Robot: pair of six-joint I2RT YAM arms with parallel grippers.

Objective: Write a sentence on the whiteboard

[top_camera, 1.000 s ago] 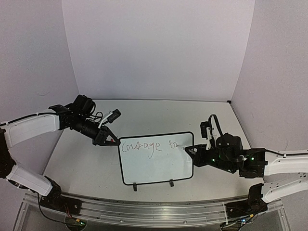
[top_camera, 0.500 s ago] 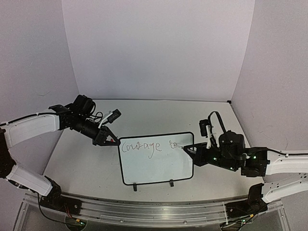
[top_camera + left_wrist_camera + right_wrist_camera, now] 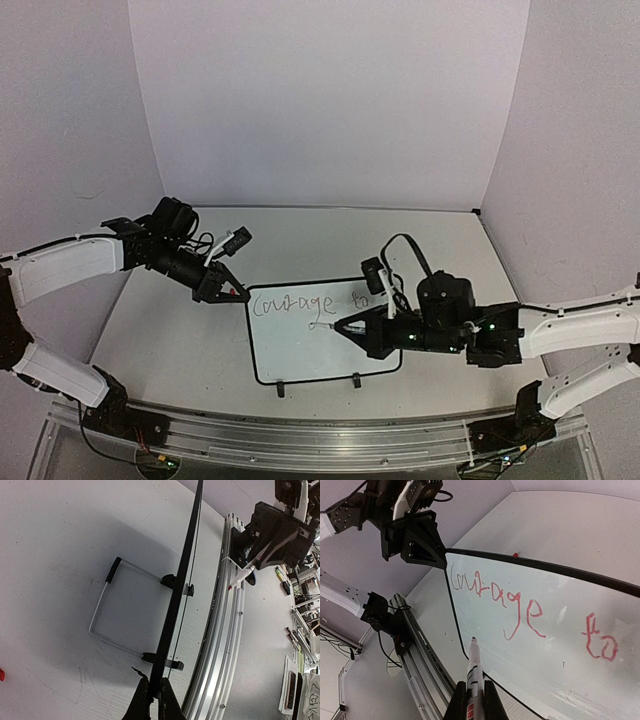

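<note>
We are clamping the left gripper (image 3: 232,292) on the far left corner of the whiteboard (image 3: 300,352). In the left wrist view both fingers (image 3: 141,702) are pinching its black edge, so we judge this arm to be acting as a steady only. A wire stand (image 3: 113,570) is showing behind the whiteboard.

The sentence (image 3: 300,303) is running along the whiteboard's far edge as one line of red lettering, reading "Courage to". The band beneath that line is showing no lettering.

We are gripping a marker (image 3: 325,325) in the right gripper (image 3: 345,328), its fingers closed around the barrel. The right gripper is hovering over the whiteboard's right half. The marker's long axis is pointing toward the whiteboard's left edge, roughly parallel to the written line. Its tip is sitting below the "age" of "Courage". We cannot tell whether the tip is touching the surface.

The unwritten band is lying leftward of the tip, so we judge the right arm to be the one placed to start a second line.
</note>
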